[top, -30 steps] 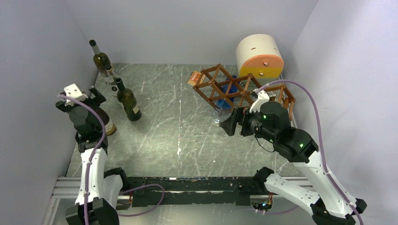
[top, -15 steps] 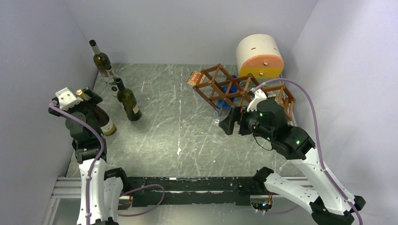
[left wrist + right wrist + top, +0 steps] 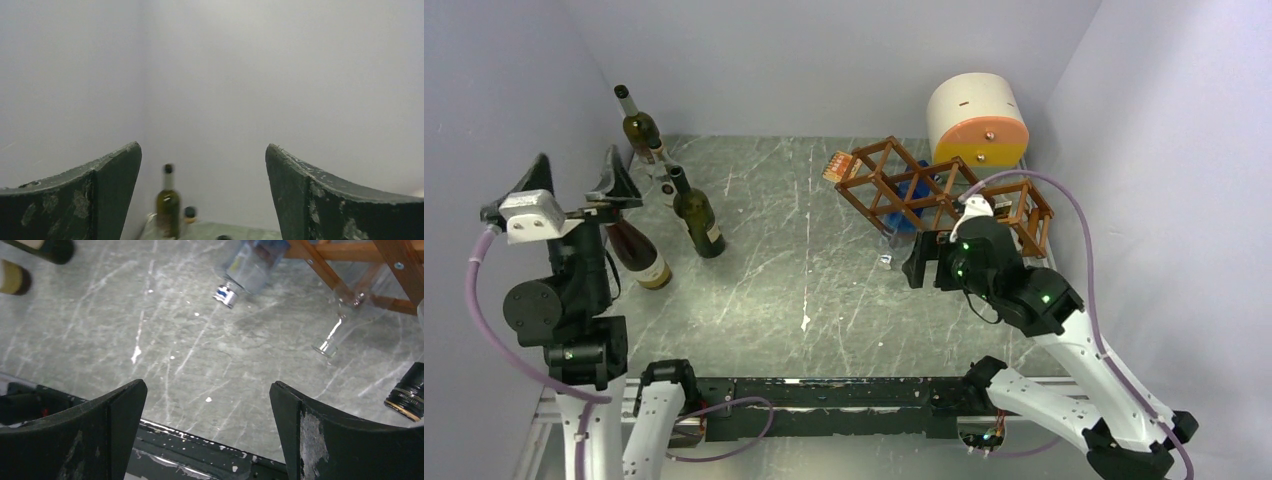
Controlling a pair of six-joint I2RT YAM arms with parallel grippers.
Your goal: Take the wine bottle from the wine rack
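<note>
- The right fingers (image 3: 90, 435) are wide open and hold nothing. They hang low over the desk (image 3: 804, 250), on the near side of the wine rack (image 3: 398, 270).
- The wine bottle (image 3: 247, 267) is clear with a silver cap. It lies in the rack, on the right side of the desk. Its neck pokes out and down toward the near side.
- The glass looks smooth and round. If the fingers close only on the thin neck, the bottle could slip, or swing down and hit the desk.
- Another clear bottle neck (image 3: 336, 332) and a dark cap (image 3: 406, 396) stick out close beside it. The fingers could bump them, or grab the wrong one.
- The rack is just thin bars and looks light. A slanted pull could drag or tip the whole rack, and the other bottles could roll out.
- The left fingers (image 3: 340, 200) are wide open too and hold nothing. They are up high on the left, pointing at the far wall.
- A dark bottle (image 3: 639, 258) stands right below them. If that arm drops fast, it could knock the bottle over.
</note>
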